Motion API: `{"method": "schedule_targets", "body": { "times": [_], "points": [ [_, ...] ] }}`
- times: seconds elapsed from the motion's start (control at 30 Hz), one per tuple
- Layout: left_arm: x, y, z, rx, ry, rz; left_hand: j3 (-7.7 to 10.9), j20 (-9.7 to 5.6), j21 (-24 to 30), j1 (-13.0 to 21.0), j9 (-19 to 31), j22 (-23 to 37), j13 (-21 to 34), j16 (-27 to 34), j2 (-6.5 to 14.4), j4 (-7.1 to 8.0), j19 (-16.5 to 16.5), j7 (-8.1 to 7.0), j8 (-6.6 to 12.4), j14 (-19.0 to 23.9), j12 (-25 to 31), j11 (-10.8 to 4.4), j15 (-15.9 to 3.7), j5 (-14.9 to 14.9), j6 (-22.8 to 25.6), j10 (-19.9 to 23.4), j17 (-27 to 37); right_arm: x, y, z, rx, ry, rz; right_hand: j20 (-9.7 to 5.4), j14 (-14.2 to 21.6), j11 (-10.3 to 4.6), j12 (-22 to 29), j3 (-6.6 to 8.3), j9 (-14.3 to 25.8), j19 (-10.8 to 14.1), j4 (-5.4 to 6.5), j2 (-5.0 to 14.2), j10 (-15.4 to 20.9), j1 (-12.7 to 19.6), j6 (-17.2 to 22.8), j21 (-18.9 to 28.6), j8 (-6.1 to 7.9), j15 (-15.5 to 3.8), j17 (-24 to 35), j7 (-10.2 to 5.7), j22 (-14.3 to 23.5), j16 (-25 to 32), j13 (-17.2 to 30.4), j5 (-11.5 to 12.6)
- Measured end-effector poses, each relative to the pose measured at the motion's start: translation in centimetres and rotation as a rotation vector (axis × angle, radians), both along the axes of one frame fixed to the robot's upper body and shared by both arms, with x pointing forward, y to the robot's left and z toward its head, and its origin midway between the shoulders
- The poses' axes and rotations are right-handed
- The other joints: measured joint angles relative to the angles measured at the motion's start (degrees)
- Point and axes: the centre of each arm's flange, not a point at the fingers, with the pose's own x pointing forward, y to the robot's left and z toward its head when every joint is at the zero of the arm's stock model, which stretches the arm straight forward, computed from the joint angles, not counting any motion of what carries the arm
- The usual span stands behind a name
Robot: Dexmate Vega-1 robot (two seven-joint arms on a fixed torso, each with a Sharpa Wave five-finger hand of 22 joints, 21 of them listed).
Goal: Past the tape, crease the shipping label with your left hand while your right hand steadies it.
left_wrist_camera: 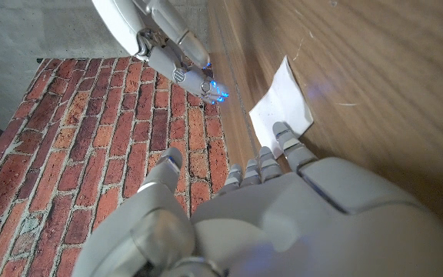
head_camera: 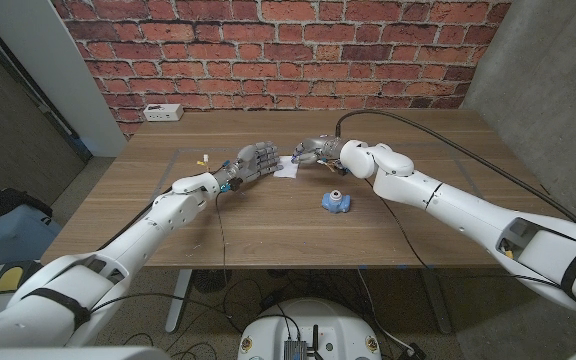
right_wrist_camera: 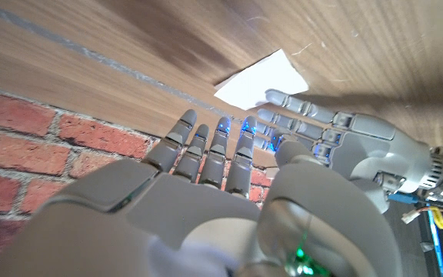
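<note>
A: Start at the left. What is the left hand [head_camera: 253, 160] doing?

B: It reaches across the wooden surface [head_camera: 168, 225] toward the far middle, fingers stretched out and a little apart, holding nothing. In the left wrist view one fingertip [left_wrist_camera: 281, 131] presses on the near edge of the shipping label [left_wrist_camera: 281, 106].

A: And the label itself?

B: A small white sheet [head_camera: 287, 167] lying on the surface between the two hands, toward the far side. The right wrist view shows it as a white patch [right_wrist_camera: 260, 79] with the left hand's fingertips [right_wrist_camera: 277, 98] touching its edge.

A: The right hand [head_camera: 320, 152]?

B: It sits just right of the label, fingers partly curled, grasping nothing. From its own wrist camera the fingers [right_wrist_camera: 215, 150] point toward the label but stop short of it; I cannot tell whether any of them touches the sheet.

A: Anything further right?

B: A small blue object [head_camera: 335, 202] on the surface, nearer than the right hand. At the far left corner lies a small white box, and a brick wall [head_camera: 288, 45] stands behind.
</note>
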Motion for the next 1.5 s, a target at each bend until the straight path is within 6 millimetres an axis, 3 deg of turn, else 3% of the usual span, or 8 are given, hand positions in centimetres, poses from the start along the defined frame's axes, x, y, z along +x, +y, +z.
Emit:
{"method": "schedule_targets", "body": {
  "times": [0.5, 1.5],
  "points": [
    [-0.4, -0.6, 0.1, 0.01, -0.009, -0.007, -0.24, 0.0, 0.0, -0.22, 0.0, -0.01, 0.0, 0.0, -0.23, 0.23, 0.0, -0.07, 0.0, 0.0, 0.0, 0.0, -0.01, 0.0, -0.08, 0.0, -0.15, -0.4, -0.9, 0.5, 0.036, -0.027, -0.01, 0.22, -0.66, -0.61, -1.04, 0.0, 0.0, -0.23, 0.0, 0.0, -1.91, 0.0, -1.15, 0.0, -0.65, -0.22, 0.0, -0.71, -0.14, -0.24, -0.01, 0.0],
    [-0.4, 0.0, -0.3, 0.004, 0.007, 0.019, -0.47, 0.0, 0.05, -0.98, 0.01, -0.01, 0.0, 0.28, -0.98, 0.47, 0.01, -0.29, 0.0, 0.01, 0.23, -0.24, 0.0, -0.47, -1.7, -0.86, -0.14, 2.8, 2.8, -1.0, -0.043, 0.111, 0.062, 0.54, -0.64, -0.28, -1.03, -0.13, 0.0, -0.55, 0.38, 0.0, -2.22, -0.01, -2.39, -0.25, -0.86, -0.21, 0.27, -0.71, 0.02, -0.24, -0.01, 0.0]
  ]
}}
